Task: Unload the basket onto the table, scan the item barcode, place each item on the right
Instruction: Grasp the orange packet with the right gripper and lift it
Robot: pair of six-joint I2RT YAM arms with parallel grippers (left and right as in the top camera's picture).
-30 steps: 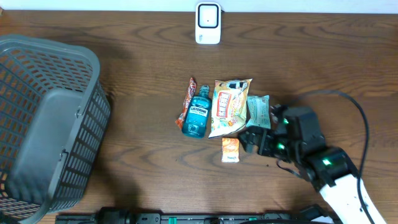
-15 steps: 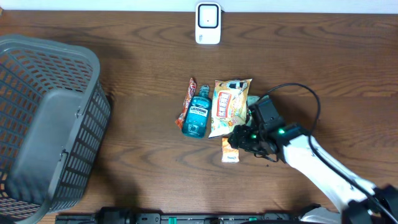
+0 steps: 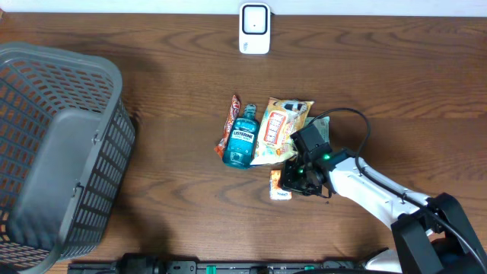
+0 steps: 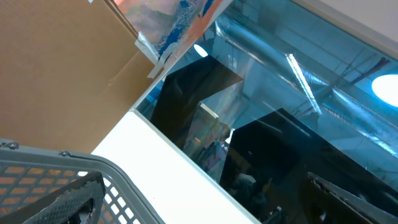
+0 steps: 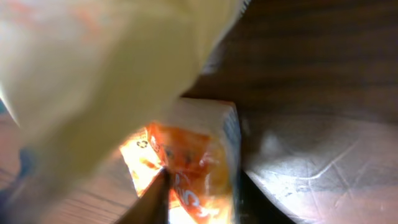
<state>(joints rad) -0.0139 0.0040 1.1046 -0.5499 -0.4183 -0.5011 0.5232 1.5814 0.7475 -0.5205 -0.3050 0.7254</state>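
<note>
Several groceries lie bunched mid-table, and your right gripper (image 3: 291, 181) appears clamped across the small orange packet (image 3: 280, 190), just beside the yellow snack bag (image 3: 278, 128); your left gripper (image 4: 208, 202) hangs with its fingers wide apart, holding nothing. Expect the packet to be light, thin and crinkly, so hold its side edges and keep the printed face free for the scanner (image 3: 254, 28). You'll see nothing inside the grey basket (image 3: 46, 68).
</note>
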